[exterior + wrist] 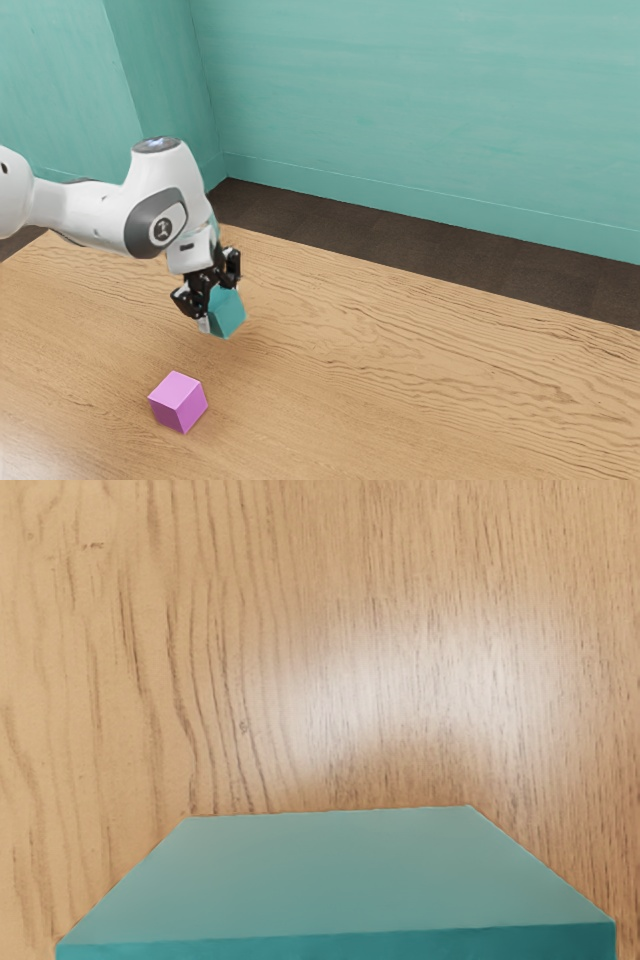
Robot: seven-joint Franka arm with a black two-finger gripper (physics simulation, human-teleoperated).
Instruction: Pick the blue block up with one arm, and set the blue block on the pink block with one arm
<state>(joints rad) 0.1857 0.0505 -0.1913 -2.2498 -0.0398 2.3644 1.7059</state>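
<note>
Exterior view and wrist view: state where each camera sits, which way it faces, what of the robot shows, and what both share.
Exterior view: at the arm's side, looking down across the table to teal walls; shows the arm and gripper holding the blue block aloft, pink block resting nearer the camera.
Wrist view: mounted at the wrist, facing down at the table, blue block just under it.
Shared: blue block and table.

A wooden table point(450, 380) (pale, strongly grained) stands before teal walls point(420, 100) and dark floor point(450, 255)
</note>
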